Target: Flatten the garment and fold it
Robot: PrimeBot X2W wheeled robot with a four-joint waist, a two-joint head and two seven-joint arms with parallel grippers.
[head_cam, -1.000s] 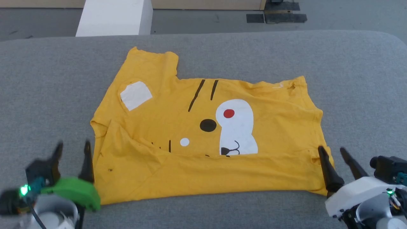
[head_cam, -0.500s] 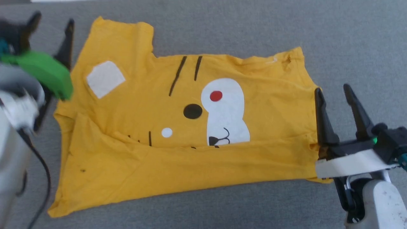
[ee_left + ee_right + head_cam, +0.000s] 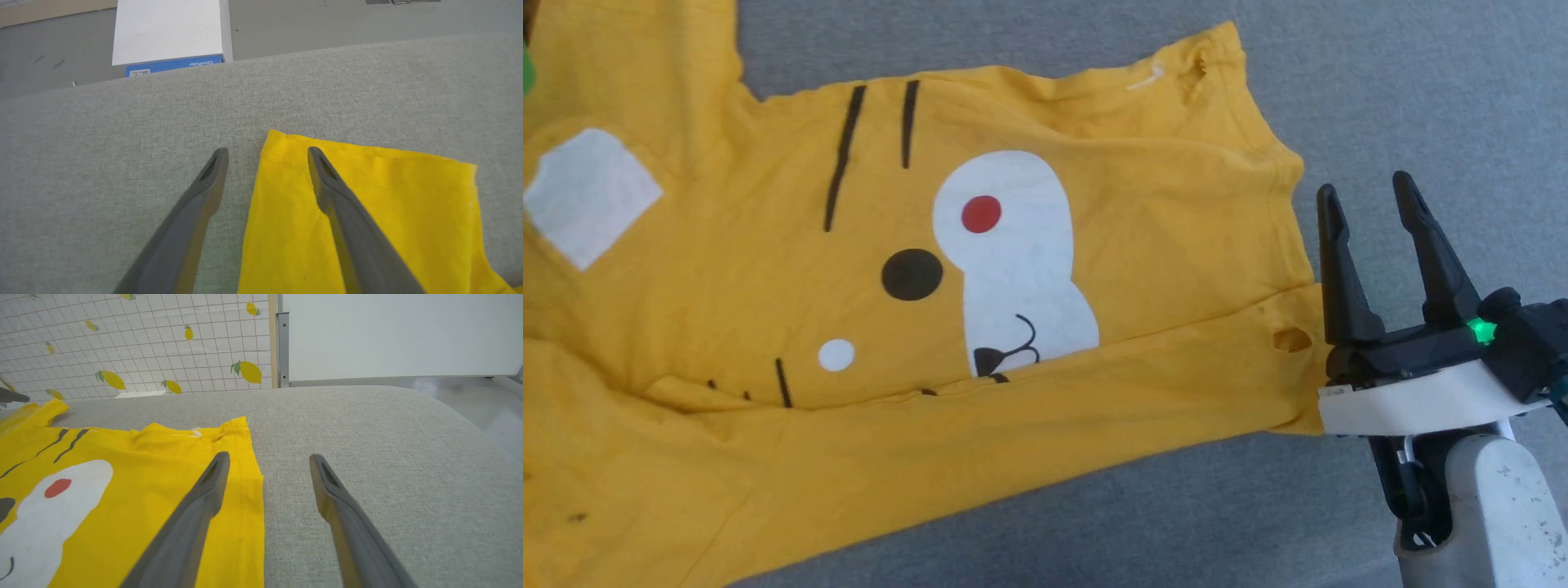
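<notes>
The garment (image 3: pixel 1176 245) lies spread on the grey counter (image 3: pixel 1380 82), cartoon face up, its near strip folded over so that plain yellow cloth covers the lower part of the print. The right hand (image 3: pixel 1365 186) hovers at the shirt's right edge with its two dark fingers spread apart and pinching nothing; in the right wrist view one finger is over the yellow hem and the other over bare counter. The left hand (image 3: pixel 267 151), likewise spread and empty, straddles the edge of a sleeve. Just beside the right hand is a small hole (image 3: pixel 1290 339) in the cloth.
</notes>
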